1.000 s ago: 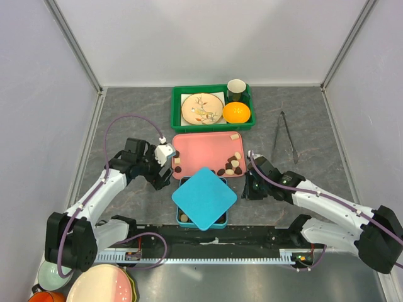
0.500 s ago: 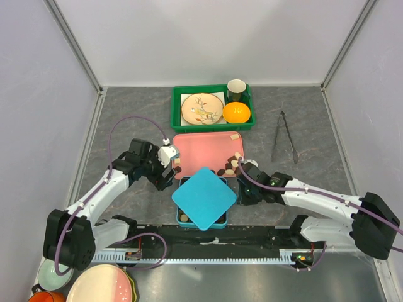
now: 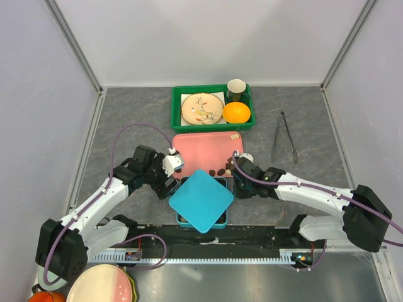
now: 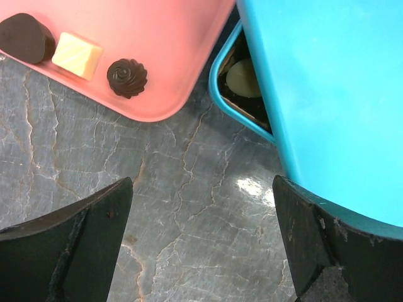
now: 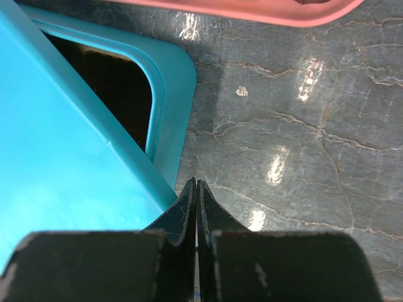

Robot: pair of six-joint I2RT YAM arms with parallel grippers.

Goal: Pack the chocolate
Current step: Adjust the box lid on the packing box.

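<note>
The chocolate lies partly on the pink tray (image 3: 204, 148): a few dark pieces (image 3: 218, 171) at its near edge, plus a dark piece (image 4: 25, 38), a cream square (image 4: 77, 55) and a dark swirl (image 4: 126, 77) in the left wrist view. A cream piece (image 4: 242, 77) sits inside the blue box (image 4: 221, 94). The blue lid (image 3: 201, 200) rests askew on the box. My left gripper (image 3: 172, 182) (image 4: 201, 251) is open over bare table by the lid's left corner. My right gripper (image 3: 235, 186) (image 5: 197, 189) is shut, empty, its tip against the lid's right edge (image 5: 63, 163).
A green basket (image 3: 178, 116) at the back holds a patterned plate (image 3: 201, 108), an orange (image 3: 237, 112) bowl and a cup (image 3: 236, 89). Metal tongs (image 3: 283, 135) lie to the right. Stacked bowls (image 3: 94, 286) stand at the near left corner.
My right gripper has moved left to the lid's right corner, and the lid has shifted and turned slightly left. My left gripper came nearer, down beside the lid's left corner.
</note>
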